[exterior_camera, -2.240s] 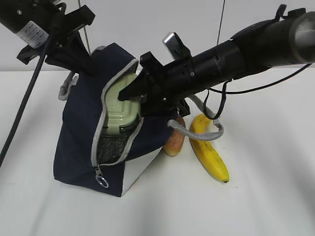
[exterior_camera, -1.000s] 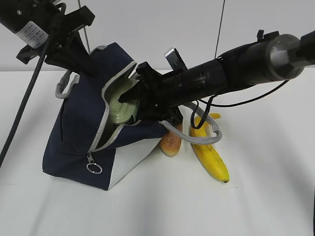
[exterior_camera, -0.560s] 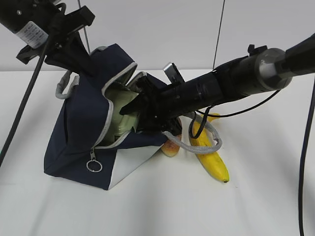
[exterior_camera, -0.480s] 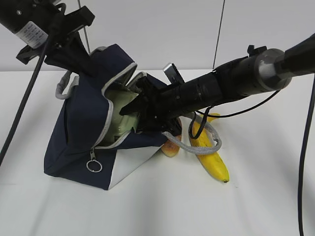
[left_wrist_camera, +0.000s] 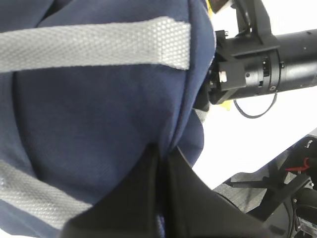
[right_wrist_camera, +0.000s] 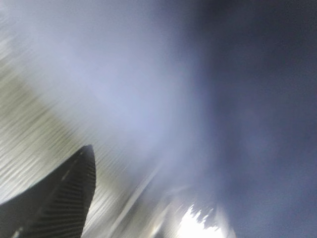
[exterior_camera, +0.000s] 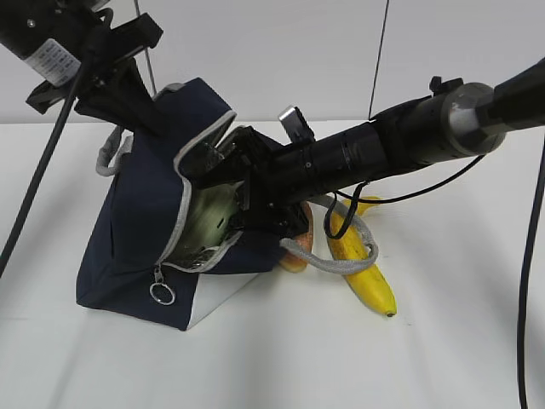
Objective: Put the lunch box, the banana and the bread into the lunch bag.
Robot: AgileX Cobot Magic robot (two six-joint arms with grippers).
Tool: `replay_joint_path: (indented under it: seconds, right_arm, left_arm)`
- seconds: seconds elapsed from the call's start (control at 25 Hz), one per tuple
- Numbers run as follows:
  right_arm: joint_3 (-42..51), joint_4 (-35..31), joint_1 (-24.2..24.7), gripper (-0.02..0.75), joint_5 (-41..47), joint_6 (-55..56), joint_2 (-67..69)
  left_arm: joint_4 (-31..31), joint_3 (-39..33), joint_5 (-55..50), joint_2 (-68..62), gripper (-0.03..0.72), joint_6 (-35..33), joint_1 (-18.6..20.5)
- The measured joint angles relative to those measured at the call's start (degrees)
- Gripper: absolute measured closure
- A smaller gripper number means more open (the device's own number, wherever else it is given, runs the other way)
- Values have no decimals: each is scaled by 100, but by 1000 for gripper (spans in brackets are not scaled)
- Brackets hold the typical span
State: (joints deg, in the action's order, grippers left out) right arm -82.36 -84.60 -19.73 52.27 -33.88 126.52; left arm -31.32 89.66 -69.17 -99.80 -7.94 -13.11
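The navy lunch bag (exterior_camera: 136, 221) stands tilted on the table, its zipped mouth gaping toward the right. My left gripper (exterior_camera: 140, 106) is shut on the bag's top fabric (left_wrist_camera: 99, 99), which is pinched between the fingers (left_wrist_camera: 148, 188). My right gripper (exterior_camera: 223, 192) is inside the bag's mouth with its jaws spread. The lunch box (exterior_camera: 204, 217) shows only as a pale green shape deep inside, against the silvery lining. In the blurred right wrist view only one finger (right_wrist_camera: 64, 198) shows. The banana (exterior_camera: 362, 268) lies on the table to the right of the bag. The bread (exterior_camera: 297, 252) peeks out behind the bag's corner.
A grey webbing handle (exterior_camera: 328, 262) loops over the banana and the bread. The zip ring (exterior_camera: 162, 294) hangs at the bag's lower front beside the white side panel (exterior_camera: 213, 294). The right arm (exterior_camera: 400, 149) crosses above the banana. White table (exterior_camera: 281, 358) lies in front.
The right gripper's jaws have spread apart inside the bag. The lunch box has sunk deeper into the bag. The left gripper keeps its hold.
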Motion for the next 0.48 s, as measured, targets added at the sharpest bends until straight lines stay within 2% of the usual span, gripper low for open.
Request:
replay_joint_path:
  seconds: [0.16,0.32,0.48]
  right_arm:
    - [-13,0,33,158,344,0,0]
    - [-227,49,102,158,1065,-21,13]
    - [-561,93,111,158,1416,-21,13]
  left_arm:
    - [12,0,-11,0,687,0,0]
    - [55,0,-28,0,687,-11,0]
    - [296,0,-61,0,688,-15,0]
